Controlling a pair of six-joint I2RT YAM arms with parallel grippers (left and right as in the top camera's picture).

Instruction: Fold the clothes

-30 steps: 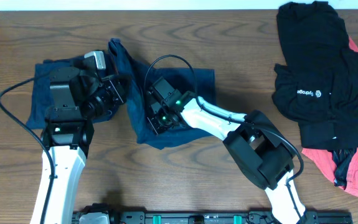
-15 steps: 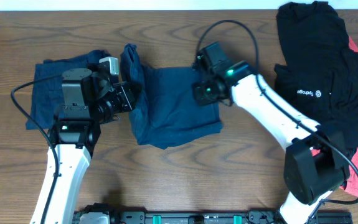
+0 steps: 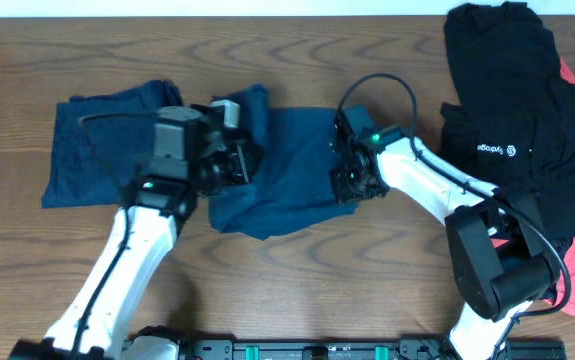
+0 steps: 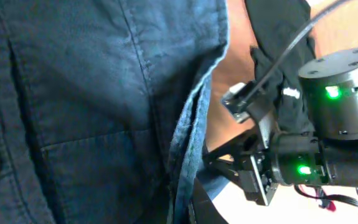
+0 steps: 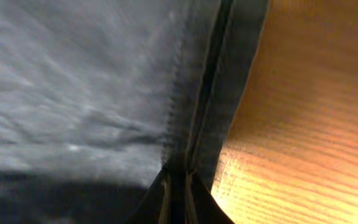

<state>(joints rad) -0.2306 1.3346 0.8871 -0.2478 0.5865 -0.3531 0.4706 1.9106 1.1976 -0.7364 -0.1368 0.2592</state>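
A navy-blue button shirt (image 3: 302, 150) lies on the wooden table in the middle, with a separate folded navy garment at the left (image 3: 92, 145). My left gripper (image 3: 242, 165) is over the shirt's middle fold. In the left wrist view the shirt (image 4: 91, 93) shows a button and a pocket, and its hem runs down into my left gripper's jaws (image 4: 188, 211), which are shut on it. My right gripper (image 3: 350, 180) is at the shirt's right edge. In the right wrist view it (image 5: 177, 186) is shut on the shirt's hem (image 5: 73, 93), just above the table.
A pile of black garments (image 3: 507, 100) lies at the far right over a red one (image 3: 572, 275). The right arm (image 4: 303, 155) with green lights is close to my left gripper. Bare wood (image 3: 267, 50) runs along the back and front.
My left gripper has moved right, carrying the shirt's fold toward the middle. My right gripper has come down along the shirt's right edge, after swinging there from the middle.
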